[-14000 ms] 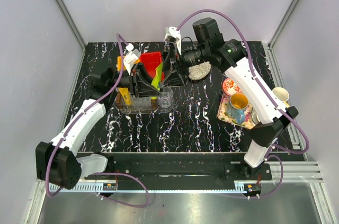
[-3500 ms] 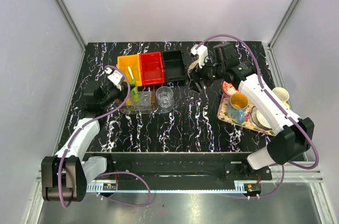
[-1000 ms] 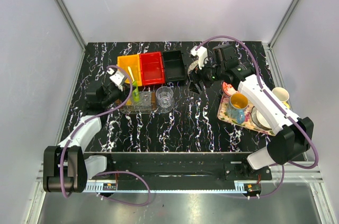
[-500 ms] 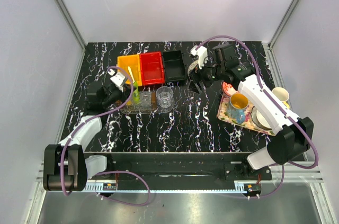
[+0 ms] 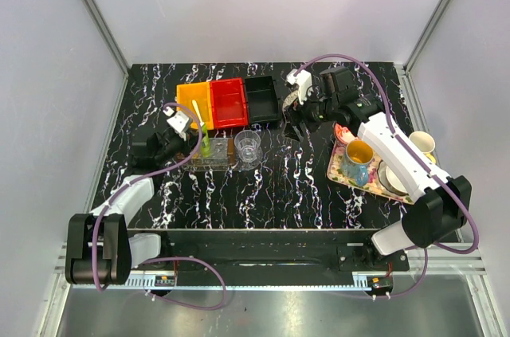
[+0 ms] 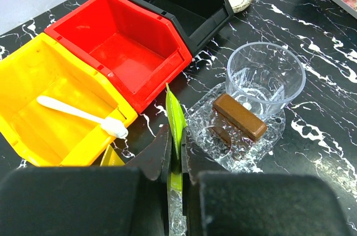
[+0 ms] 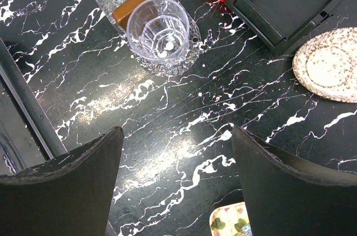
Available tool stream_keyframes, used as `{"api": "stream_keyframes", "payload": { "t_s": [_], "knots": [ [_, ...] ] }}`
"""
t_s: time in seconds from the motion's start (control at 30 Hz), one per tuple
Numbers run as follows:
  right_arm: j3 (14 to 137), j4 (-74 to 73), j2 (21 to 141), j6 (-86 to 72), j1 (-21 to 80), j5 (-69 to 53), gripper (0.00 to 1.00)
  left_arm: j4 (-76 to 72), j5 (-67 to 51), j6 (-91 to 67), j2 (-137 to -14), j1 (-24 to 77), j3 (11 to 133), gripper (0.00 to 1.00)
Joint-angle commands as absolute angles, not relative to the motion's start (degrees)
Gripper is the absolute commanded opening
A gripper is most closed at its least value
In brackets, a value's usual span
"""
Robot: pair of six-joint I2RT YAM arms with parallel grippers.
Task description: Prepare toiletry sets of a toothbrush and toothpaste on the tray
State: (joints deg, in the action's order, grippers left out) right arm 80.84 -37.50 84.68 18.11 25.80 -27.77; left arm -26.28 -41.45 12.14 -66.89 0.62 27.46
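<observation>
Pinching the light green toothpaste upright, the left jaws are clenched on the tube over the near end of the clear tray, which also carries a brown bar and a glass cup. The white toothbrush lies in the yellow bin. The right jaws hang spread wide over the marbled surface, grasping nothing.
</observation>
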Motion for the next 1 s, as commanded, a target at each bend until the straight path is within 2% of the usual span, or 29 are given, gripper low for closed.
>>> {"api": "stream_keyframes", "payload": {
  "t_s": [0.0, 0.57, 0.97],
  "knots": [
    [80.6, -35.8, 84.6, 17.6, 25.5, -28.7, 0.84, -32.6, -43.3, 12.9, -67.2, 0.3, 26.7, 0.0],
    [80.3, -35.5, 84.5, 17.6, 25.6, -28.7, 0.84, -33.7, -43.5, 13.1, -68.2, 0.3, 26.5, 0.0],
    [80.4, -35.6, 85.0, 17.7, 25.5, -28.7, 0.84, -34.7, -43.9, 13.3, -69.2, 0.3, 26.5, 0.09]
  ]
}}
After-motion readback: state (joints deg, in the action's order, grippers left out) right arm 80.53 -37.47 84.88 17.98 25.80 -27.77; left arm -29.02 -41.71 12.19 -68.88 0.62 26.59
